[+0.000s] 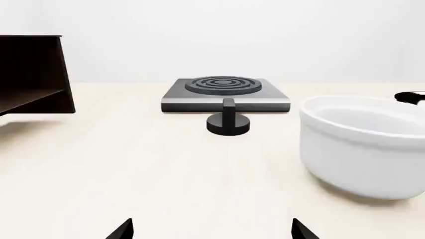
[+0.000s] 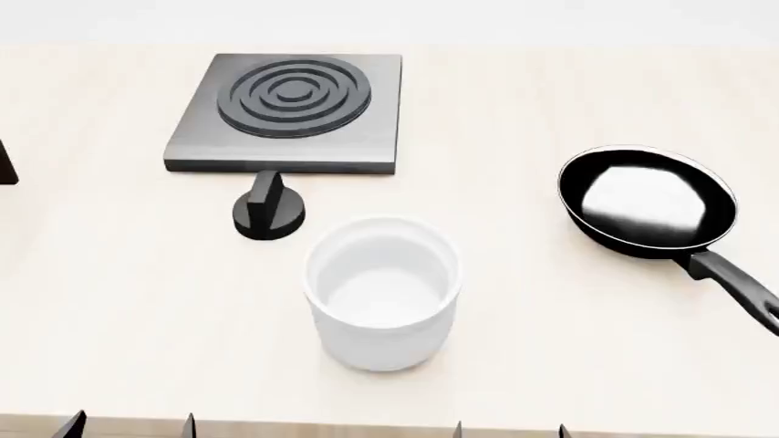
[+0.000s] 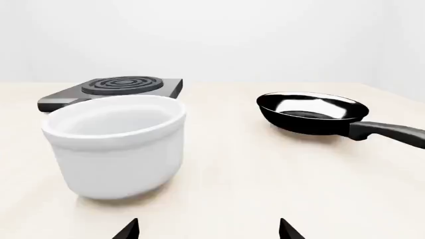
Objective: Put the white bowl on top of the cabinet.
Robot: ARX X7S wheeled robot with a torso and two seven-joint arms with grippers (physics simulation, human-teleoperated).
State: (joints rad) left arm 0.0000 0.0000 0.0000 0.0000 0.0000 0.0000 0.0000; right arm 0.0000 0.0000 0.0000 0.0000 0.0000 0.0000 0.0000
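The white bowl [image 2: 382,290] stands upright and empty on the table's middle; it also shows in the left wrist view [image 1: 364,144] and the right wrist view [image 3: 116,144]. The dark brown cabinet [image 1: 33,74] stands at the far left; in the head view only its edge [image 2: 5,164] shows. My left gripper [image 2: 128,425] is open and empty at the near edge, left of the bowl, and shows in its own view [image 1: 212,230]. My right gripper [image 2: 509,429] is open and empty at the near edge, right of the bowl, and shows in its own view [image 3: 207,230].
A grey stove plate with rings [image 2: 290,111] lies behind the bowl, with a black knob [image 2: 269,213] in front of it. A black frying pan [image 2: 648,203] lies at the right, its handle [image 2: 736,285] pointing toward the near right.
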